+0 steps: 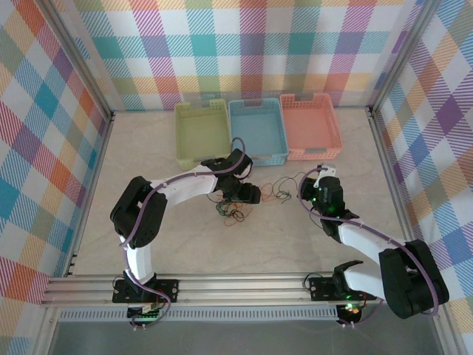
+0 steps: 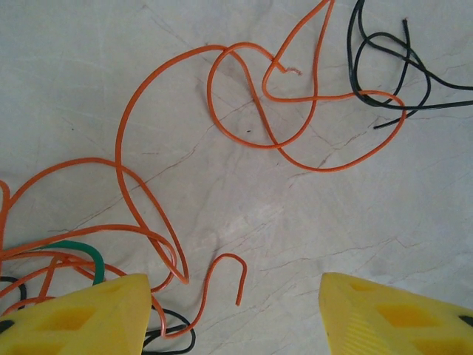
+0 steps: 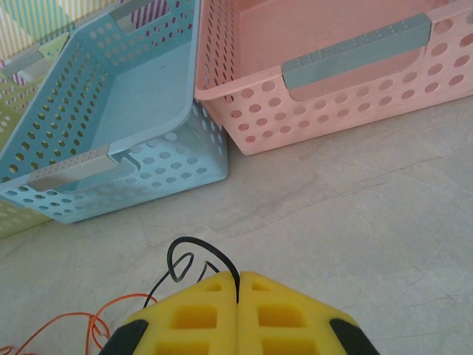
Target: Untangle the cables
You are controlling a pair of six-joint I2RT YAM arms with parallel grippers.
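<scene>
– orange cable is what i have under the left gripper. its jaws are wide apart and hold nothing. the loops sprawl on the table between the yellow fingers and out ahead.
– which way does it run?
– in the left wrist view the long axis goes from 7 o'clock up to 1 o'clock, with one free end hooked just off the gripper's centre. a green cable tucks in at 8 o'clock, and a black loop crosses the orange at 1 o'clock.
– and the right side?
– the right gripper is closed, pinching a black cable that curls out at 11 o'clock. i can't tell whether it's the same strand as that loop.
– who's nearer the knot?
– the left, i'd judge. from above the heap sits just beside it at 7 o'clock, and the right arm stands off toward 3 o'clock of the heap.
– what about the surface?
– it's pale, marbled and flat, so i expect thin wire to slide rather than lift. the green basket, blue basket and pink basket line the 12 o'clock edge, with plaid walls around.
</scene>
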